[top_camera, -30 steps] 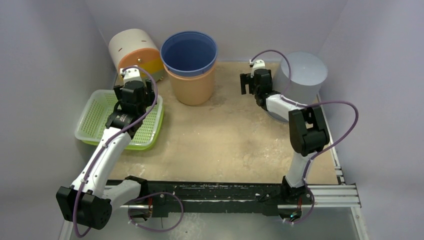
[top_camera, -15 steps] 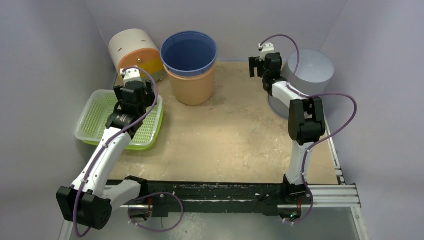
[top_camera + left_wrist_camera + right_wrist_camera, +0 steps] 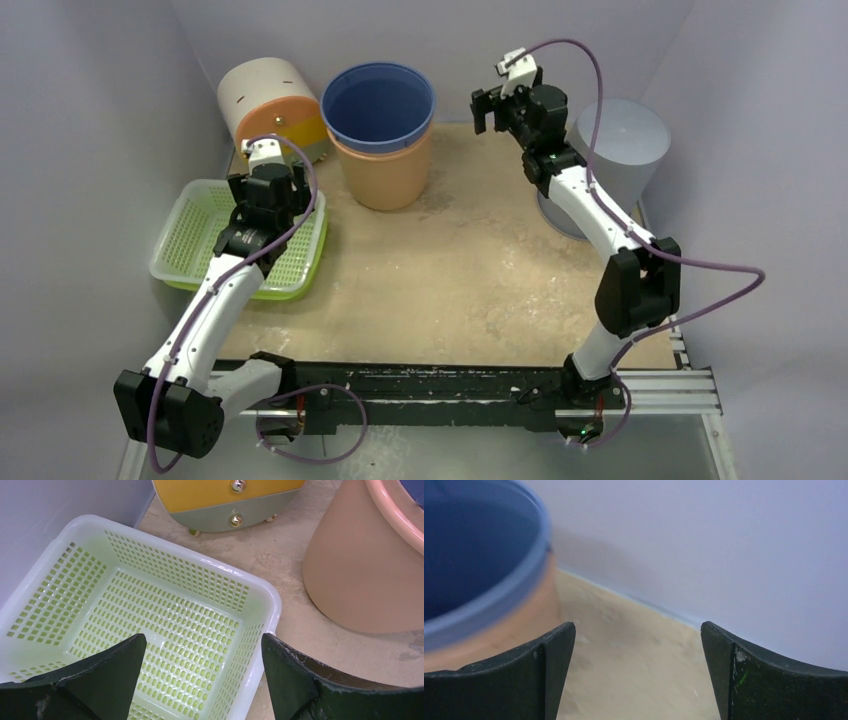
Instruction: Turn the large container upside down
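Top external view: the blue bucket (image 3: 380, 105) was seen upright, mouth up, nested in the orange bucket (image 3: 385, 178) at the back of the table (image 3: 450, 270). The right gripper (image 3: 638, 630) was held spread and empty, near the blue rim. The left gripper (image 3: 202, 645) was held spread and empty above the green basket (image 3: 190, 235).

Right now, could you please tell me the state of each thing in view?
Blue plastic bucket: upright, open, nested.
Peach plastic bucket: upright, holding the blue one.
Green mesh basket: upright, empty.
Grey cylindrical container: closed face up.
White-and-orange round drawer unit: drawers shut.
Left gripper: open.
Right gripper: open.
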You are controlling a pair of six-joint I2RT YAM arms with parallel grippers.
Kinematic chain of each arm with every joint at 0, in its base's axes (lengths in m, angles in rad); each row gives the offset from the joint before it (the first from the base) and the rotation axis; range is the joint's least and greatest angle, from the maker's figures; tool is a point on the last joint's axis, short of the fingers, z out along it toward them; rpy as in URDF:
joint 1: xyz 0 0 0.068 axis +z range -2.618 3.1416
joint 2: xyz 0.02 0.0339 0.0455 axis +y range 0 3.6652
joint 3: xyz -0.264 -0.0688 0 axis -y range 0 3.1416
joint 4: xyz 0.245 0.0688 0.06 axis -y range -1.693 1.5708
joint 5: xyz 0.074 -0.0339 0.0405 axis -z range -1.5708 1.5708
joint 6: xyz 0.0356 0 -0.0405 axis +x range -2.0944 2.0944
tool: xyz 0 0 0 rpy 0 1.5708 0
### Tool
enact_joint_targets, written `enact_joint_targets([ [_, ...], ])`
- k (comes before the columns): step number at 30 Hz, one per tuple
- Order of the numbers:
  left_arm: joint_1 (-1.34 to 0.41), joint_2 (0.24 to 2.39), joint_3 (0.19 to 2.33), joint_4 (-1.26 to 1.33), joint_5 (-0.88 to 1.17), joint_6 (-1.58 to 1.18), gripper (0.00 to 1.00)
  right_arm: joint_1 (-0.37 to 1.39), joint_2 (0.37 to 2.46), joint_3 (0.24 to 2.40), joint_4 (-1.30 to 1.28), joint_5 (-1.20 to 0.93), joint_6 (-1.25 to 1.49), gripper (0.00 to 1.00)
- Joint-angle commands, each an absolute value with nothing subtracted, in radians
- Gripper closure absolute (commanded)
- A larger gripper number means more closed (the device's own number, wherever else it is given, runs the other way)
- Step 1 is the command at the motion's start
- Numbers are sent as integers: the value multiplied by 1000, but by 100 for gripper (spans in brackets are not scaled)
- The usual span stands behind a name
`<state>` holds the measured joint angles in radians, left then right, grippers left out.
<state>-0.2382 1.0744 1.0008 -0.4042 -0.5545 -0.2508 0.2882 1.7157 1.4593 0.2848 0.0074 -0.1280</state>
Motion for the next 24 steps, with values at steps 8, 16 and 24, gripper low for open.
enact_joint_targets([
  [8, -244, 1074, 1018, -359, -555, -252, 18, 339, 1893, 1913, 73, -253, 135, 18],
  [16, -243, 1060, 1008, -358, -543, -258, 18, 354, 2092, 2189, -27, -342, 241, 27],
  [24, -244, 1056, 1001, -354, -536, -255, 17, 394, 2078, 2155, -46, -298, 230, 28],
])
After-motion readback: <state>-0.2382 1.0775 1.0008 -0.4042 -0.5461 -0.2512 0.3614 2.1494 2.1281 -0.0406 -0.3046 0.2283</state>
